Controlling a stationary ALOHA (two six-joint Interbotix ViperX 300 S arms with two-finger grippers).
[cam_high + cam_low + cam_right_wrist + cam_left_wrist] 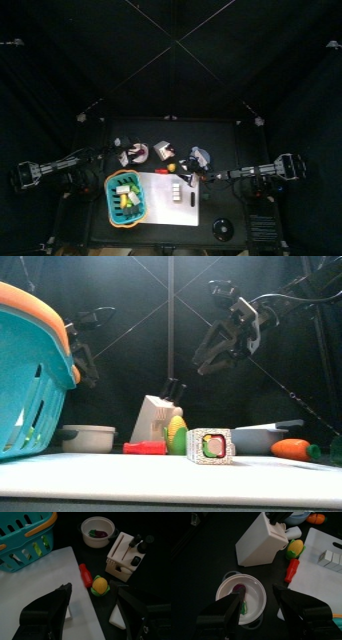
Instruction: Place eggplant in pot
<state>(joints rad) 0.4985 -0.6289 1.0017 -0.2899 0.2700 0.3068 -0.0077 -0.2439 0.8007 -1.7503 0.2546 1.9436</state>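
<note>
The white pot (230,592) stands beside the knife block, and it also shows in the right wrist view (97,526) and in the front view (88,438). The purple eggplant (240,592) with a green stem lies inside the pot, and it also shows in the right wrist view (99,533). My left gripper (261,614) is open and empty just above the pot. My right gripper (93,617) is open and empty, raised over the cutting board.
A white knife block (261,539) stands by the pot, with corn (295,547) and a red bottle (290,569) beside it. A white cutting board (40,577) lies in the middle. A teal basket (27,539) stands at the front left.
</note>
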